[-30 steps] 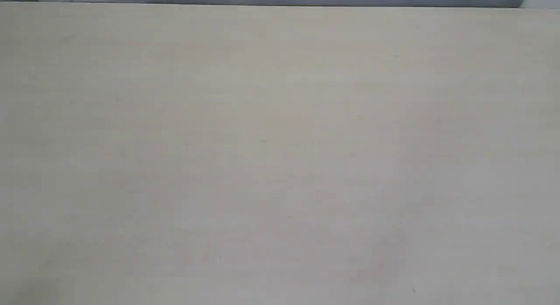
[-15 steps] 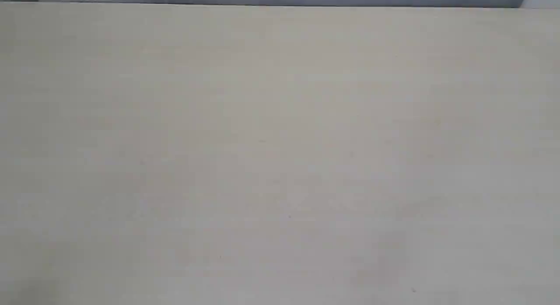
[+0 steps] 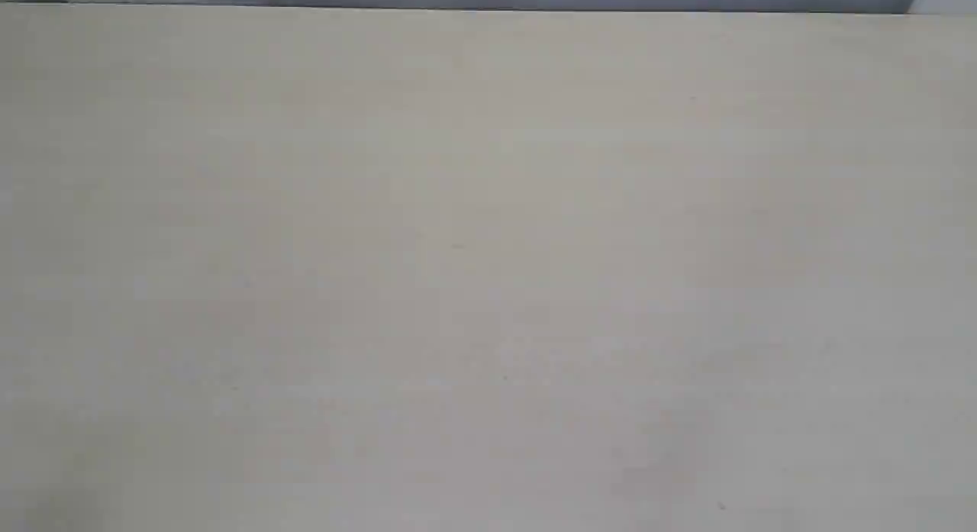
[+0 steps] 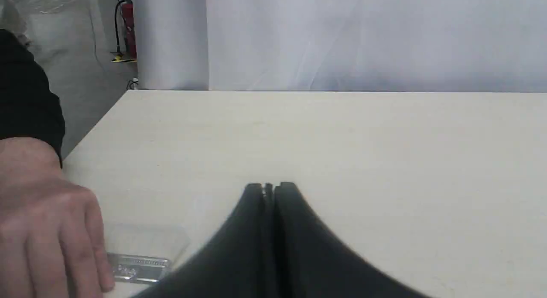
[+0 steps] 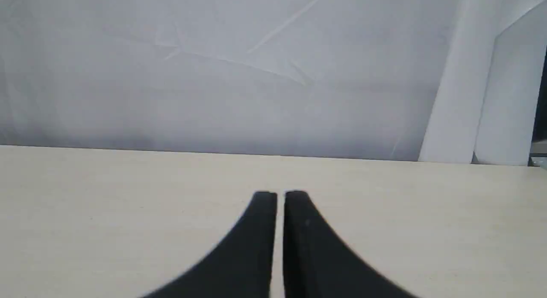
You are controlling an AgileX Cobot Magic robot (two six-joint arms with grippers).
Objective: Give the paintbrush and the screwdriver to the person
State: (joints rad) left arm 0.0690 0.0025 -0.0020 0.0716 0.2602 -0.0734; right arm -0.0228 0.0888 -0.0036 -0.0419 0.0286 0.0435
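The paintbrush (image 4: pixel 139 267) shows you only part of itself: in the left wrist view, a silver metal band with pale, half-clear bristles spreading from it, lying flat on the desk (image 4: pixel 342 135). It sits between the person's hand (image 4: pixel 42 229) and the left jaws, just beside both. The hand is bare, with a black sleeve cuff (image 4: pixel 25 101) behind it, and rests palm-down at the desk's edge. Its fingers (image 4: pixel 100 255) meet one end of the metal band and seem to touch it (the handle is hidden, so you cannot tell how the brush is held). Your left jaws are clenched tip to tip over the desk with nothing between them. Your right jaws, seen in the right wrist view, are drawn together but for a thin slit through which the desk shows, and they grip nothing. Behind the desk hangs a creased white backdrop (image 5: pixel 213 75), and off the desk's corner in the left wrist view a red fire extinguisher (image 4: pixel 129 30) stands on the floor. The exterior view gives you only the pale desk surface with a grey strip along its far edge.
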